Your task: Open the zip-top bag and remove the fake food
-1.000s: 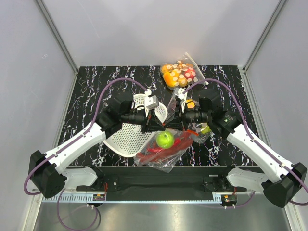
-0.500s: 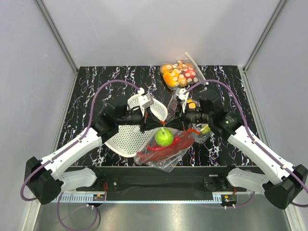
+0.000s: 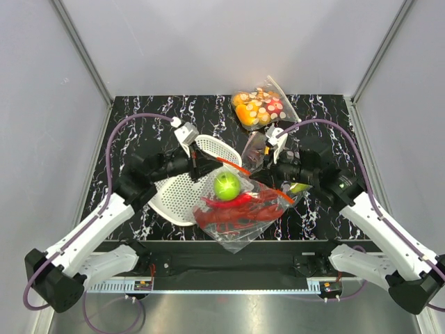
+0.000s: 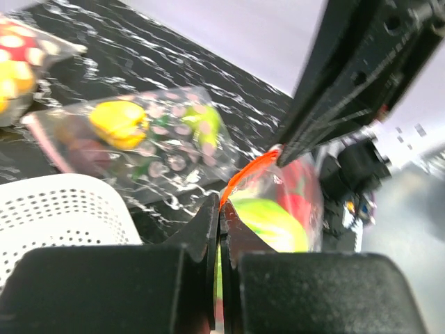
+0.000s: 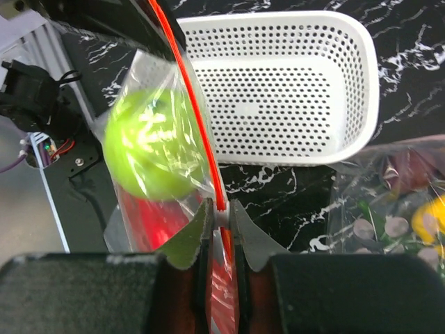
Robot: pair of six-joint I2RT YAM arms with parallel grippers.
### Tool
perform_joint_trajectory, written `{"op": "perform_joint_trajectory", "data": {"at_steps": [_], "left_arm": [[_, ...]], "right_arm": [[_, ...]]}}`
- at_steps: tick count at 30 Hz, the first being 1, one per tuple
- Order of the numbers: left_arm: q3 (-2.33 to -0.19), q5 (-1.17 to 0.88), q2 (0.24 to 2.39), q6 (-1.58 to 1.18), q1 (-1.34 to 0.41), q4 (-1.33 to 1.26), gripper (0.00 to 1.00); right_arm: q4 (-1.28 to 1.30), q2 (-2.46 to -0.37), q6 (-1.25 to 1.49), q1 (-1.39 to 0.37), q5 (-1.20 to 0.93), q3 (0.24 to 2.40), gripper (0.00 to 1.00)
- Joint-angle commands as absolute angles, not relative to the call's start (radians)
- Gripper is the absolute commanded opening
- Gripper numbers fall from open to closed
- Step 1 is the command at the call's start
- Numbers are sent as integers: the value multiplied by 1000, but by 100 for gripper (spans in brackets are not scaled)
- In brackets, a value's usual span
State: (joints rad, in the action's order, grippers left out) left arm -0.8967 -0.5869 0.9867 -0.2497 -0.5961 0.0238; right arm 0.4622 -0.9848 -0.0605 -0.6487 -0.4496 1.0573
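The zip-top bag (image 3: 240,233) hangs between my two grippers, its orange-red zip strip (image 3: 250,174) stretched slantwise from upper left to lower right. My left gripper (image 3: 214,161) (image 4: 221,209) is shut on the strip's left end (image 4: 247,174). My right gripper (image 3: 277,186) (image 5: 224,212) is shut on the small white slider (image 5: 224,217) of the strip (image 5: 191,97). Inside the bag lie the green apple (image 3: 226,186) (image 5: 149,146) (image 4: 268,223) and, beneath it, the red lobster (image 3: 236,209) (image 5: 139,216).
A white perforated basket (image 3: 182,198) (image 5: 278,83) (image 4: 62,209) lies on the black marble table under the left gripper. One polka-dotted bag of fruit (image 3: 261,108) sits at the back. Another (image 3: 256,146) (image 4: 153,136) (image 5: 396,209) lies beside the right arm.
The grippers, close together a second ago, have drawn apart along the zip strip: left toward the back left, right toward the right side. The bag and apple shifted left over the basket's edge.
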Motion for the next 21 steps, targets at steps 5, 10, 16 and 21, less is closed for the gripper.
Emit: {"op": "perform_joint_trajectory", "data": {"at_steps": [5, 10, 16, 21], "left_arm": [[-950, -359, 920, -258, -551, -9, 0], [-950, -220, 907, -250, -549, -3, 0], [-979, -71, 894, -204, -537, 89, 0], [-973, -5, 876, -192, -526, 103, 0]], "right_arm": [[577, -905, -34, -653, -250, 1106, 0], [606, -896, -15, -653, -196, 1117, 0], [641, -891, -6, -653, -129, 1127, 0], [673, -877, -6, -653, -87, 1140, 0]]}}
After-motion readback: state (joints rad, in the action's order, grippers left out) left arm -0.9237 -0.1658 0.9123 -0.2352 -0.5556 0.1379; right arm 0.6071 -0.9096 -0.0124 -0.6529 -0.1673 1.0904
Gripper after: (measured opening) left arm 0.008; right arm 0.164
